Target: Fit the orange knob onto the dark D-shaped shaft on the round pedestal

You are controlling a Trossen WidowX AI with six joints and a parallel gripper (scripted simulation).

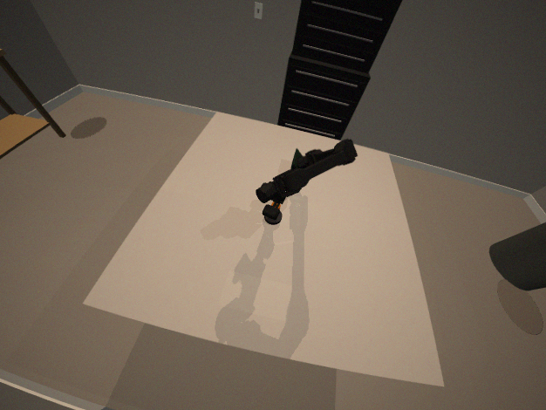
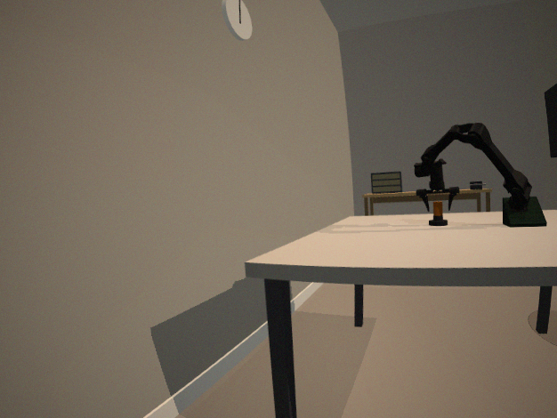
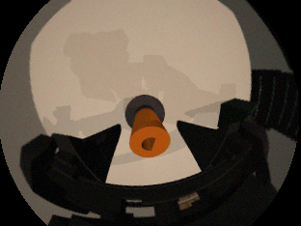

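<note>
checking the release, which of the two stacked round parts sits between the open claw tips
The orange knob; the dark pedestal lies under it, below the claw.

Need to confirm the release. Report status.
Gripper open, holding nothing. Orange knob upright on round pedestal, fingers apart on either side. Nothing in the way.

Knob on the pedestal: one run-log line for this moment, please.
gripper: open, empty | orange knob: upright on pedestal, fingers apart from it
</note>
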